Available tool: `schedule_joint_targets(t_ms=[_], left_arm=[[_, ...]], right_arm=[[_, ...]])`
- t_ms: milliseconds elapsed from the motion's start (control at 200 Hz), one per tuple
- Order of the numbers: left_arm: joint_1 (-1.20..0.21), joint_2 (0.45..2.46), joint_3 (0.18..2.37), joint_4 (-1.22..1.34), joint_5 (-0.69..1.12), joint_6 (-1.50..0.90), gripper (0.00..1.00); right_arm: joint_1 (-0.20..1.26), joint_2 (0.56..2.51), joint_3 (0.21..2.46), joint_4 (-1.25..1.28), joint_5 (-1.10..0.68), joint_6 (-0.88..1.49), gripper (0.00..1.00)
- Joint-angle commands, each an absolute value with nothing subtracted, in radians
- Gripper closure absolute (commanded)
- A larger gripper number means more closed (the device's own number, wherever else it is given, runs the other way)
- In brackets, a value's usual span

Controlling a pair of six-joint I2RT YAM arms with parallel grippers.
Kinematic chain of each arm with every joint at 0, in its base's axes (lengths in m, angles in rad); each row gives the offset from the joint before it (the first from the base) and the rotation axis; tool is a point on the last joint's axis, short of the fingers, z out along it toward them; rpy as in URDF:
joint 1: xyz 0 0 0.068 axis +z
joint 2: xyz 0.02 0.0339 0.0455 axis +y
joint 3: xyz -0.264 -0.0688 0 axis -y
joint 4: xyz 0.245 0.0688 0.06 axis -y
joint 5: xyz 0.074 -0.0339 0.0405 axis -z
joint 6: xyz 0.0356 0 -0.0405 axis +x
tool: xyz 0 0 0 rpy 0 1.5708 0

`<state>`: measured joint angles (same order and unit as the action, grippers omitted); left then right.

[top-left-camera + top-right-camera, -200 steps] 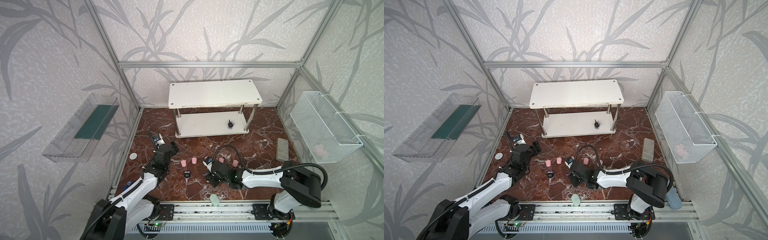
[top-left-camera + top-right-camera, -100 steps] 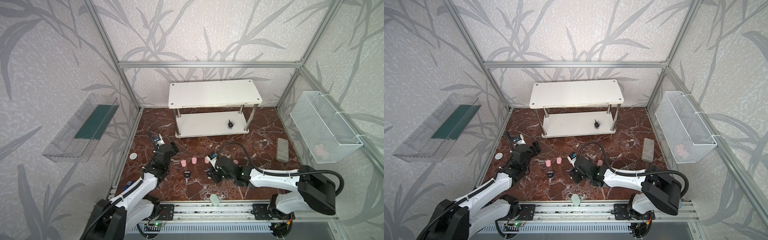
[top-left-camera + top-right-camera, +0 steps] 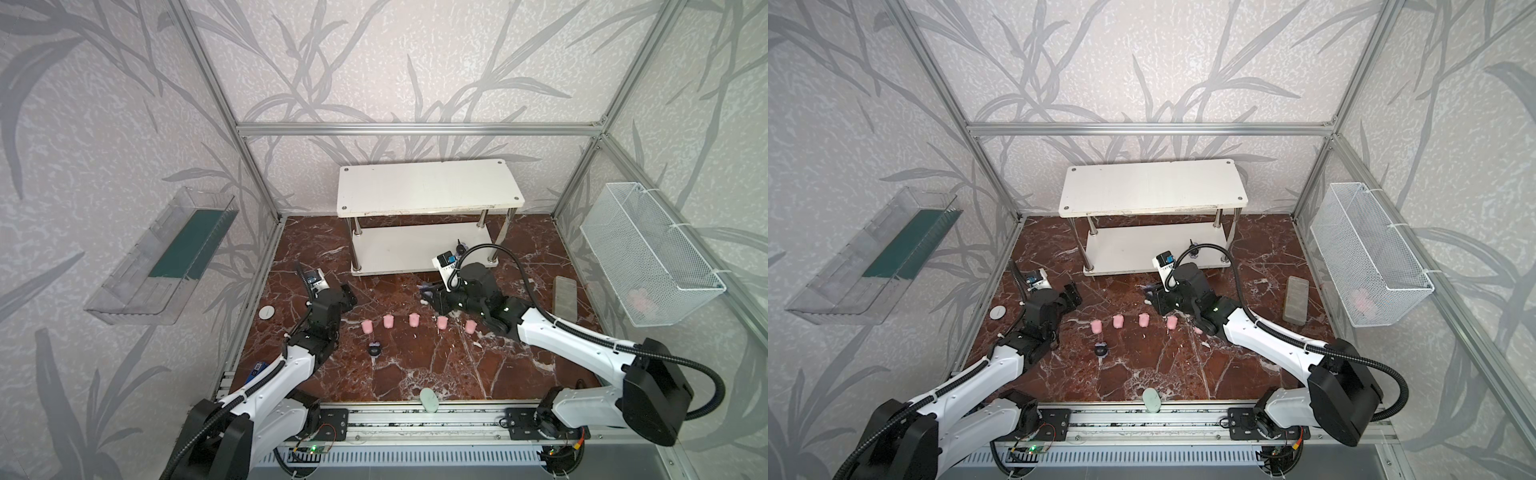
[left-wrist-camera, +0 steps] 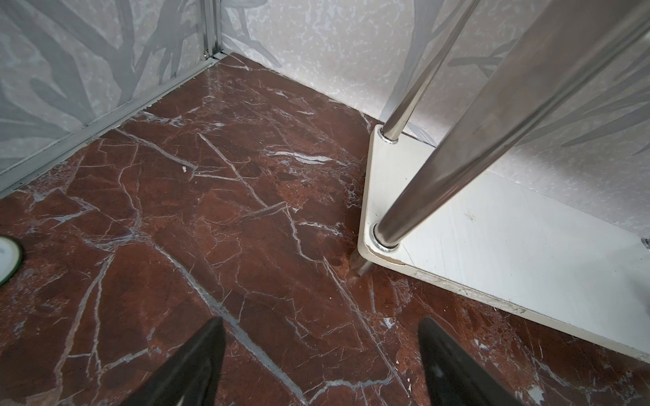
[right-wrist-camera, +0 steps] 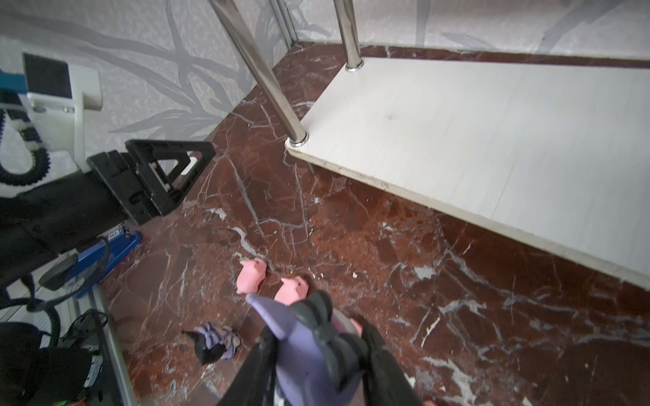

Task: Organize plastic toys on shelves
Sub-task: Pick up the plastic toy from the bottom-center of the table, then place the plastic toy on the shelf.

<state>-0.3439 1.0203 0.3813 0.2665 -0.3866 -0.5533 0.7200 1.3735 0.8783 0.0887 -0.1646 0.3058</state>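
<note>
Top views, front to back: we see a black-and-lilac figurine (image 3: pixel 375 350) on the marble floor (image 3: pixel 415 374), then five pink pigs (image 3: pixel 414 320) in a row mid-floor. Behind them the right gripper (image 5: pixel 318 351) pinches the purple figurine (image 5: pixel 281 320). The left gripper (image 4: pixel 320 325) is spread and empty. Shelves (image 3: pixel 428 187) sit at the far edge, with a second dark figurine (image 3: pixel 459 249) on the lower board. Risk, we reckon: the right forearm sits close over the end pig and could clip it. No legible writing.
</note>
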Motion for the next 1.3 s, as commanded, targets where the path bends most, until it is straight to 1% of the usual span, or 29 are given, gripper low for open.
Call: schedule_joint_targets(t_ms=[0,270,495,1010,1295], left_arm=[[-0.34,1.0,0.38,0.266,-0.399,-0.559,0.16],[-0.337,1.003,0.376,0.269,-0.392,-0.567,0.16],[-0.336,1.012,0.373,0.276,-0.394,-0.569,0.16],[-0.334,1.019,0.368,0.282,-0.396,-0.565,0.16],[-0.334,1.018,0.365,0.284,-0.395,-0.566,0.16]], right_arm=[[0.675,1.455,0.933,0.162,-0.231,0.288,0.76],[0.597,1.643,1.06,0.236,-0.299,0.269,0.77],[0.565,1.748,1.162,0.197,-0.313,0.179,0.77],[0.514,1.904,1.318,0.118,-0.379,-0.03,0.76],[0.482,1.964,1.375,0.097,-0.375,-0.05,0.76]])
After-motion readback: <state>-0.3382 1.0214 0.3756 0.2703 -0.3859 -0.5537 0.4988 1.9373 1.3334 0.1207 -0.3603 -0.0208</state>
